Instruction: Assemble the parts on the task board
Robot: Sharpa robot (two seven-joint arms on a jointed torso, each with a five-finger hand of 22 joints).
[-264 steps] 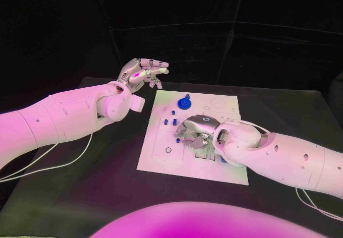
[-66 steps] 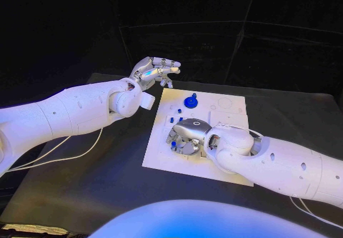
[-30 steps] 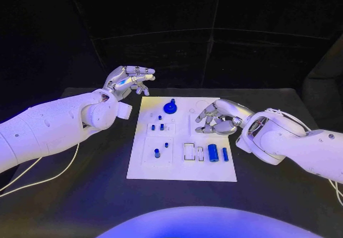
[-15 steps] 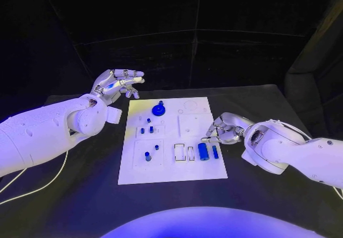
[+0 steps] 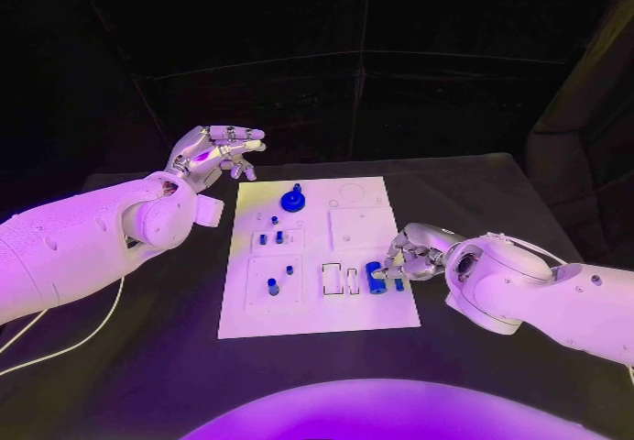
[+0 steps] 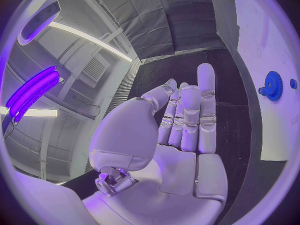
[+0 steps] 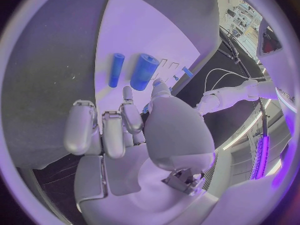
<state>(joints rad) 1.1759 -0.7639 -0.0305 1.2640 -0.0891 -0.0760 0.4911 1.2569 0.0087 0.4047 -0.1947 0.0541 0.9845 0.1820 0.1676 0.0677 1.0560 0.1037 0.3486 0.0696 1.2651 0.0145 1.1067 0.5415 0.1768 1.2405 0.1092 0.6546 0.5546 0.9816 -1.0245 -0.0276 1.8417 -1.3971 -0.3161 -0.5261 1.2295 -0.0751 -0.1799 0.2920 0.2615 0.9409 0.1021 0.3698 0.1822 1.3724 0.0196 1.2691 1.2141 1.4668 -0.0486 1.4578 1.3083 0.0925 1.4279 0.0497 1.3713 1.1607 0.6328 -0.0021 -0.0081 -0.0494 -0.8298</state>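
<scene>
The right hand has its fingers loosely curled and holds nothing, hovering beside the two blue cylinders at centre right of the task board. A careless reach could roll them away. The left hand, upper left, is partly curled and empty.

Right hand covering the task board edge at three o'clock, its fingertips hiding part of the thin blue pin beside the thick blue cylinder, small blue pegs too small to tell apart, hand's grasp unclear.
</scene>
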